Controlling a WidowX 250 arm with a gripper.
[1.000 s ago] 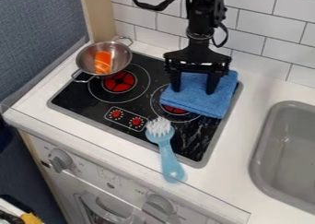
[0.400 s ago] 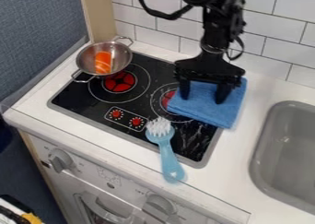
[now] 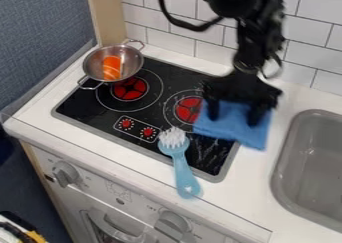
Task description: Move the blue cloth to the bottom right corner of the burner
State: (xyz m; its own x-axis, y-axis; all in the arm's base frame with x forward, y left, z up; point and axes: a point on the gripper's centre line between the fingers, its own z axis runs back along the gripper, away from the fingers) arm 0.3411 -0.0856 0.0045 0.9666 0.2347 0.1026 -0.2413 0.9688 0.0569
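Observation:
My gripper [image 3: 234, 118] is over the right side of the stove, its two fingers spread apart and pressed down against the blue cloth [image 3: 230, 128]. The cloth lies under and around the fingertips, partly on the black burner top [image 3: 150, 118] and partly past its right edge on the white counter. Its upper part is hidden behind the gripper. Whether any fabric is pinched between the fingers, I cannot tell.
A blue brush [image 3: 180, 164] lies across the stove's front edge, left of the cloth. A metal pan [image 3: 92, 69] with an orange item [image 3: 112, 67] sits at the back left. The grey sink [image 3: 284, 162] is to the right.
The gripper and the blue cloth have moved together to the right and toward the front, uncovering the red ring of the right burner. Pan and brush have not moved.

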